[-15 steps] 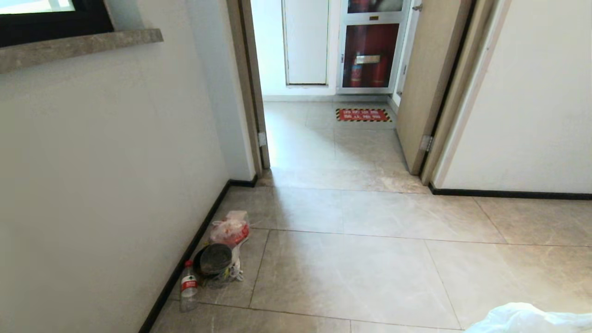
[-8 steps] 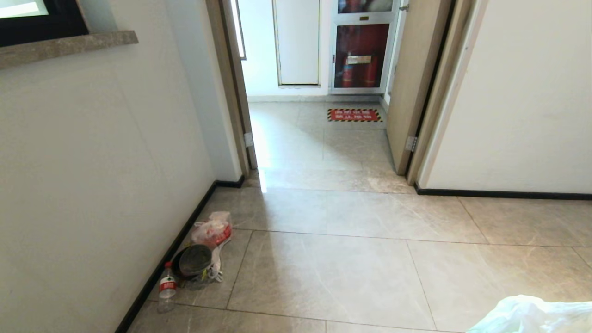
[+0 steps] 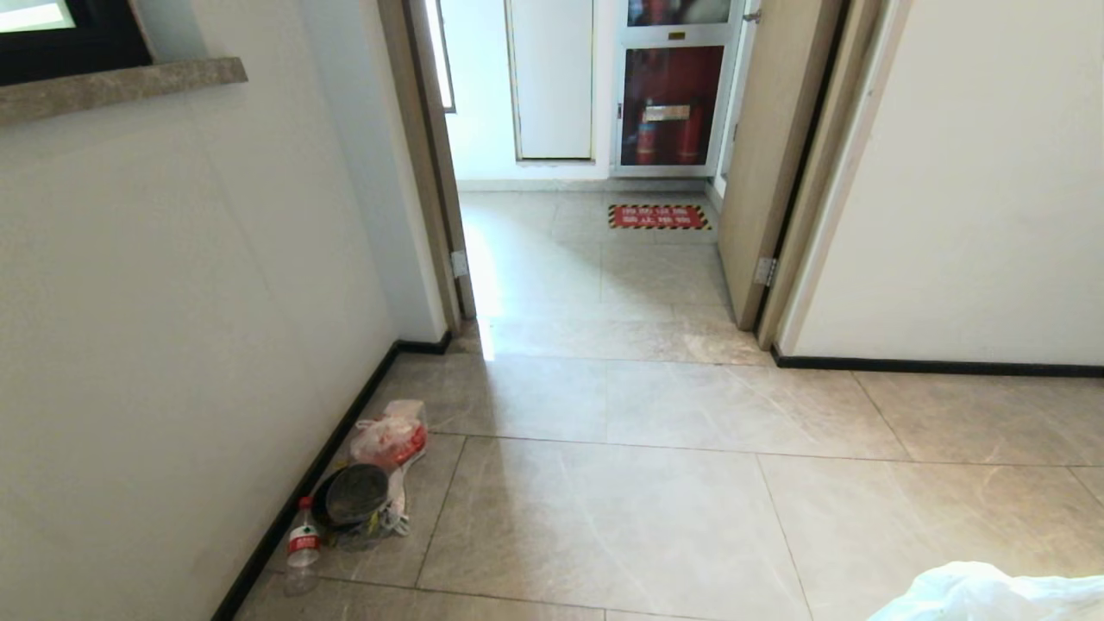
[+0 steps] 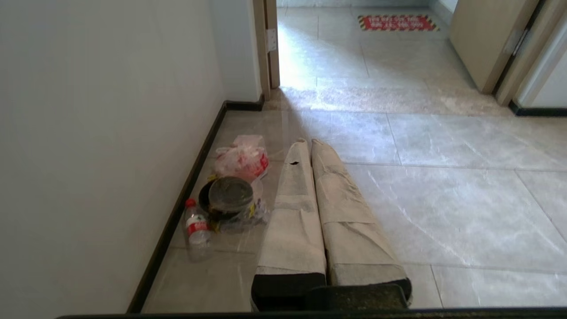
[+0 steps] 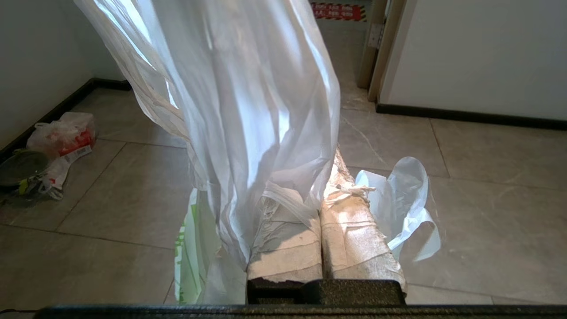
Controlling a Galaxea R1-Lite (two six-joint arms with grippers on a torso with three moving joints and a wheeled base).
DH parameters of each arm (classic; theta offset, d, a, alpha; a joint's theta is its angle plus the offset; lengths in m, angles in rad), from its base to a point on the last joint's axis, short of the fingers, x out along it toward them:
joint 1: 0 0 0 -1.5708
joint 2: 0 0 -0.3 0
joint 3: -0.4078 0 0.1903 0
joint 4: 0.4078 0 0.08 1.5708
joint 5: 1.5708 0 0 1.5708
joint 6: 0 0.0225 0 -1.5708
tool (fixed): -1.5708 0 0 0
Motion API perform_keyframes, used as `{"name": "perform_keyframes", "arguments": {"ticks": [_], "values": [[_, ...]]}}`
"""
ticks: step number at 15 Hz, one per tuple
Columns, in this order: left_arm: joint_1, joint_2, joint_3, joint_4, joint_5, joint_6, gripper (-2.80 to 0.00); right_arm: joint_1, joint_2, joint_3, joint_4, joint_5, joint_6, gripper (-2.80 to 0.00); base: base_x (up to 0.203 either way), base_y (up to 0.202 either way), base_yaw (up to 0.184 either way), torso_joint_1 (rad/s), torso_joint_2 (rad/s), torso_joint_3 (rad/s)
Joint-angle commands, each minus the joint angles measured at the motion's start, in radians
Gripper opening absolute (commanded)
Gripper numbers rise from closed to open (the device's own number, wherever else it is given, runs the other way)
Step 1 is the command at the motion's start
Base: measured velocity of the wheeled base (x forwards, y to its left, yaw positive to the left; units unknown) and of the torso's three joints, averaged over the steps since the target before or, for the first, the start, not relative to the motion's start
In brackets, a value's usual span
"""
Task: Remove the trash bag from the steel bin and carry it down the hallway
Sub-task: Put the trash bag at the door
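Two risks are showing: the trash bag (image 5: 248,110), billowing at frame centre, is hanging from the right end effector (image 5: 321,177), clamped on thin plastic that could slip or tear, while floor litter (image 3: 362,483) at lower left is crowding the hallway (image 3: 595,259); the left end effector (image 4: 308,144) is sitting closed and empty.

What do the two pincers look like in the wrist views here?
Both look alike. The left pincer has two long tapering fingers wrapped in creased beige-white tape, with a small dark tear near one tip, on a black base. The right pincer has the same taped fingers, more frayed, on a black base.
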Motion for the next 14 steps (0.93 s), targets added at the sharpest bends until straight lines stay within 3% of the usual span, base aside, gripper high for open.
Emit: {"name": "perform_keyframes", "arguments": {"ticks": [1, 8, 14], "values": [[0.0, 0.001, 0.0, 0.0, 0.001, -0.001, -2.8, 0.0, -0.039, 0.0, -0.002, 0.001, -0.001, -2.8, 0.216, 0.0, -0.004, 0.002, 0.0, 0.006], [0.0, 0.001, 0.0, 0.0, 0.001, 0.001, -2.8, 0.0, -0.039, 0.0, -0.002, 0.004, -0.001, -2.8, 0.191, 0.0, 0.001, 0.002, 0.0, 0.001], [0.0, 0.001, 0.0, 0.0, -0.001, 0.002, -2.8, 0.0, -0.039, 0.0, 0.001, 0.001, -0.001, -2.8, 0.017, 0.0, 0.0, 0.0, 0.0, 0.0]]}}
